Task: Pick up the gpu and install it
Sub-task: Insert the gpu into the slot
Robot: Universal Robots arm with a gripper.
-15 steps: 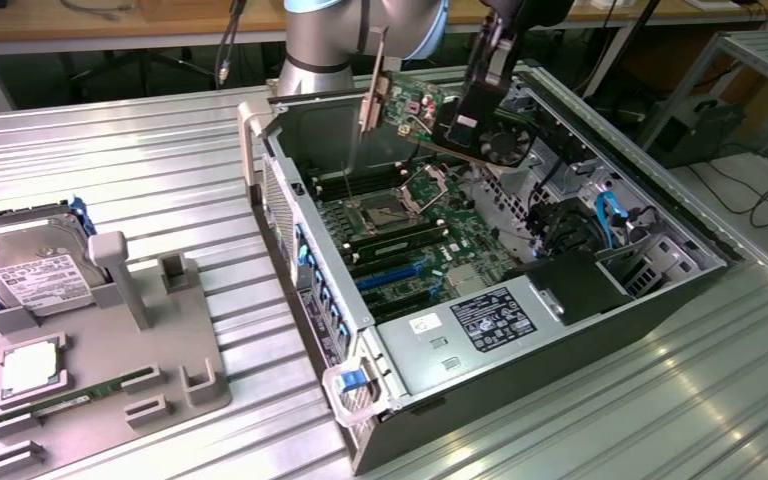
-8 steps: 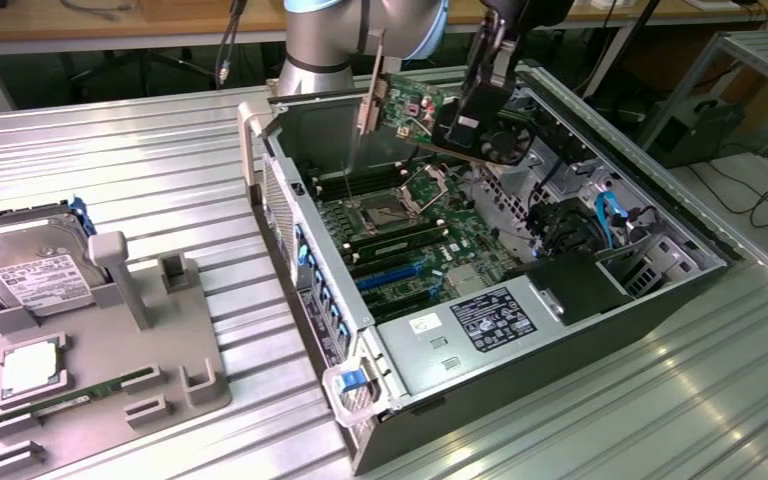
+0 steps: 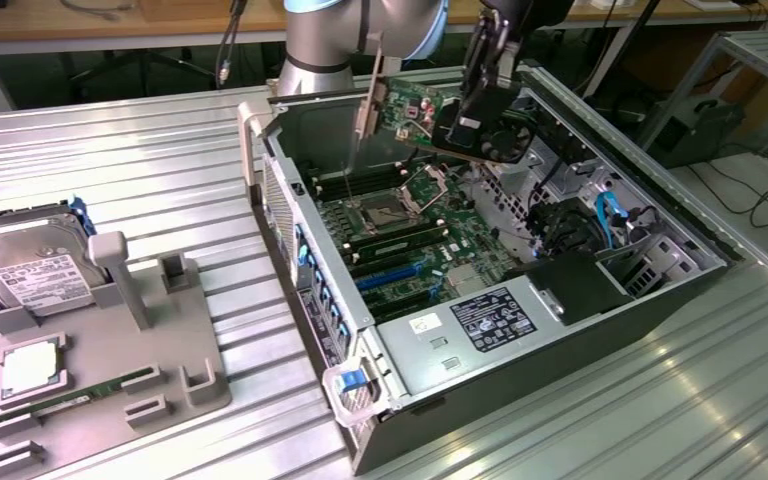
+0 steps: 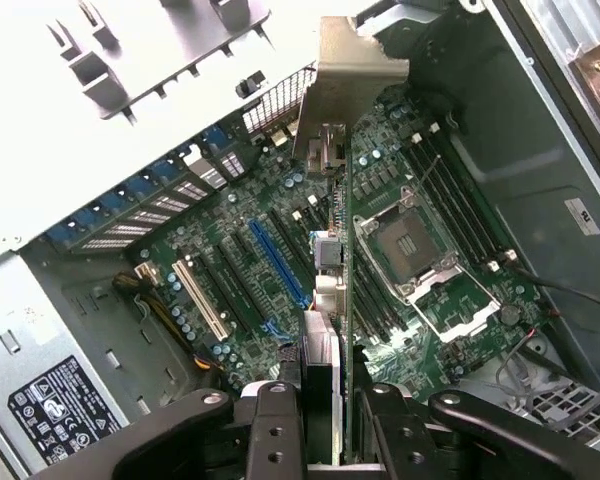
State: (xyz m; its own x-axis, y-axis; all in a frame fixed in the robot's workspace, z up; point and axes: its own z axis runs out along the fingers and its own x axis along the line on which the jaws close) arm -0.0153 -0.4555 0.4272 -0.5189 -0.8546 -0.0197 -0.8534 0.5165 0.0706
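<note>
While the gripper (image 3: 471, 115) hangs over the open computer case (image 3: 271, 190), its jaws are clenched on the gpu (image 3: 418, 108), which it carries in the air above the far end of the case, clear of the motherboard (image 3: 418, 235) beneath. In the exterior view the green card stands tilted, its silver end bracket (image 3: 373, 100) toward the exterior view's left and its black fan (image 3: 507, 135) toward the exterior view's right, where the dark gripper grasps it. From the wrist view the gpu (image 4: 325, 255) is seen edge-on as a thin upright strip running away from the camera, its bracket (image 4: 355, 75) at the far end, near the perforated rear wall of the case. The gripper (image 4: 325, 400) is drawn in narrowly, its two black fingers (image 4: 275, 430) pressed against either face of the card with no gap showing between pad and card. Under the card lie the motherboard's expansion slots, among them a long blue slot (image 4: 277, 262), and on the card's other side the bare processor socket (image 4: 405, 240). At the exterior view's left, well apart from the case, a grey fixture tray (image 3: 184, 390) rests on the ribbed metal table (image 3: 131, 170) and carries a hard drive (image 3: 24, 265), a processor (image 3: 31, 365) and a narrow memory stick (image 3: 71, 397).
</note>
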